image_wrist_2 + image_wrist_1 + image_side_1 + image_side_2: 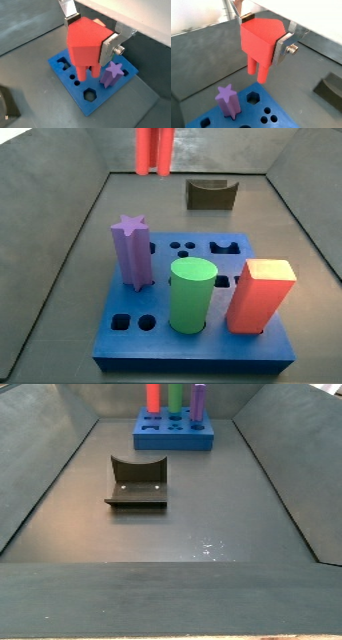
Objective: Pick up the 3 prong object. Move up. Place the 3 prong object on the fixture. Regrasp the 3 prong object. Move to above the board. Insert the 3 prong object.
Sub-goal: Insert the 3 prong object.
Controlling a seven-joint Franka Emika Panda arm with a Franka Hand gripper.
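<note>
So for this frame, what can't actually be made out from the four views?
- Gripper: in neither side view; only the wrist views show its fingers shut on the 3 prong object.
- 3 prong object: in a side view the top edge cuts off its body, leaving only the prongs.
- Prong count: in both wrist views the front prongs hide any behind.
- Board holes: too small in a side view.
- Fixture: cut by the wrist view's edge.

The tool [93, 37] holds the 3 prong object [85, 42] above the board [77, 92], fixture [211, 194] well apart.

Red prongs of the 3 prong object [152, 152] hanging at top edge, tool out of frame, fixture [211, 194] behind the board [195, 354]
</note>
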